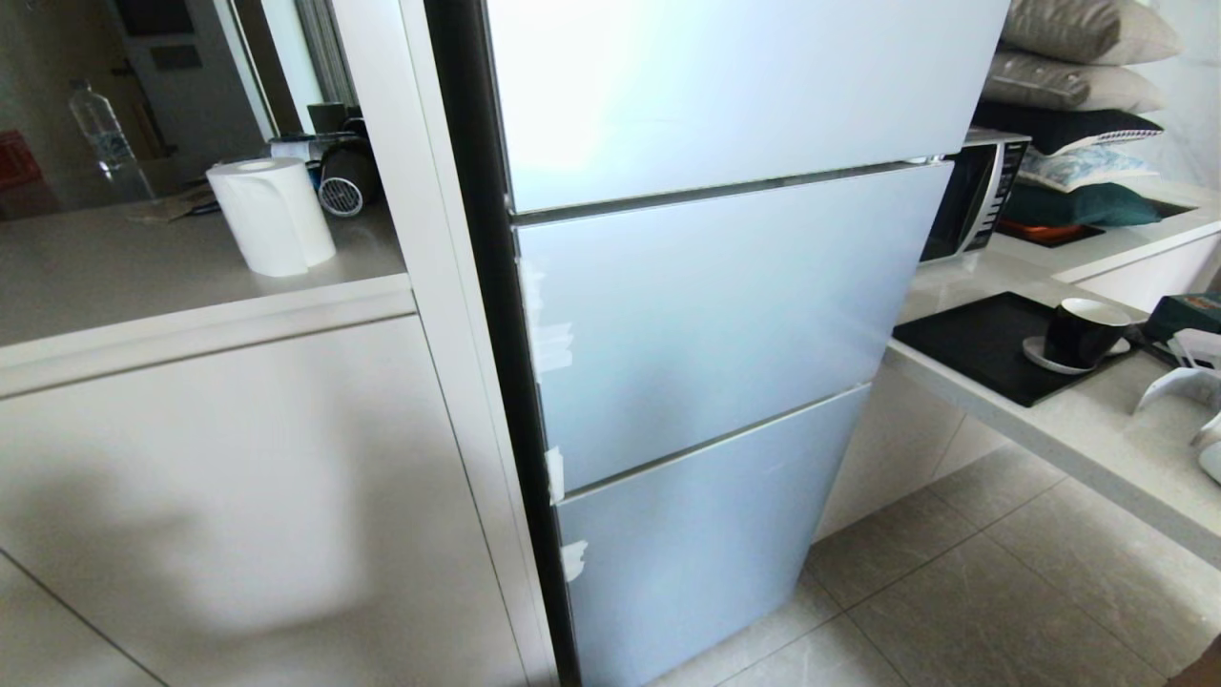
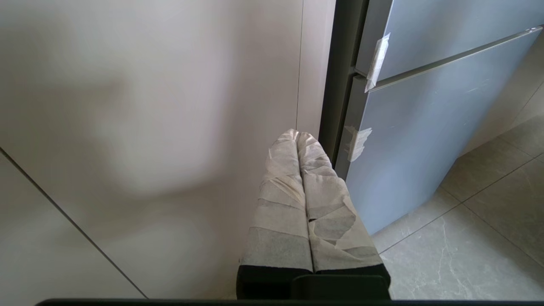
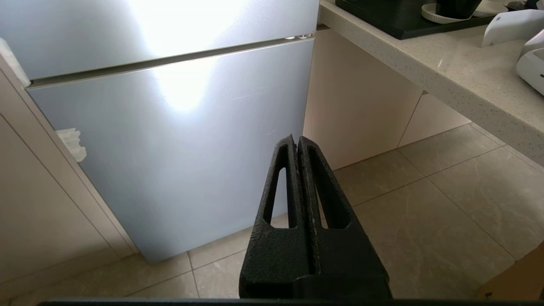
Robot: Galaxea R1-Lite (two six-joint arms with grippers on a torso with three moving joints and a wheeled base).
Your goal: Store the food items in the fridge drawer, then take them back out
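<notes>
The fridge [image 1: 706, 315] is shut, so no food or drawer can be seen. The left gripper [image 2: 297, 135] and right gripper [image 3: 295, 139] are pressed closed, empty, kept off the doors until opening is begun.

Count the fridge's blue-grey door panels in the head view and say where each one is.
3, stacked: top panel, middle panel and bottom panel. All are shut. The top one runs past the frame, so more could sit above.
</notes>
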